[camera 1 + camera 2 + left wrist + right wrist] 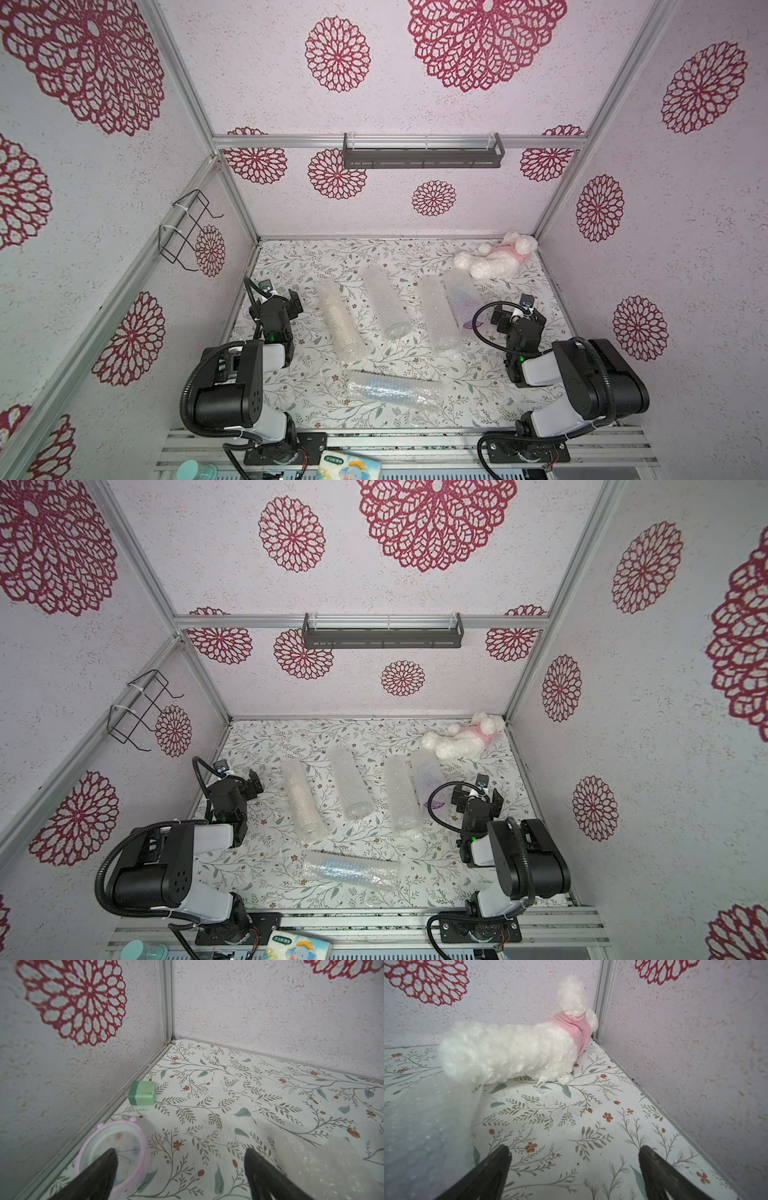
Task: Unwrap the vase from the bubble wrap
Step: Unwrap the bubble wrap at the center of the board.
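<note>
Five rolls of bubble wrap (394, 388) lie on the floral tabletop (316, 399), between the two arms.
Four lie side by side and one lies crosswise nearer the arm bases. The left jaws stand spread over a pink clock (116, 1147). The right jaws stand spread and empty just beside the rightmost roll (462, 300), facing a plush dog (496, 257).

Five crinkly rolls of whitish, translucent bubble wrap (340, 320) lay flat. Four lay side by side. The fifth roll (392, 390) lay crosswise, nearer the front.
</note>
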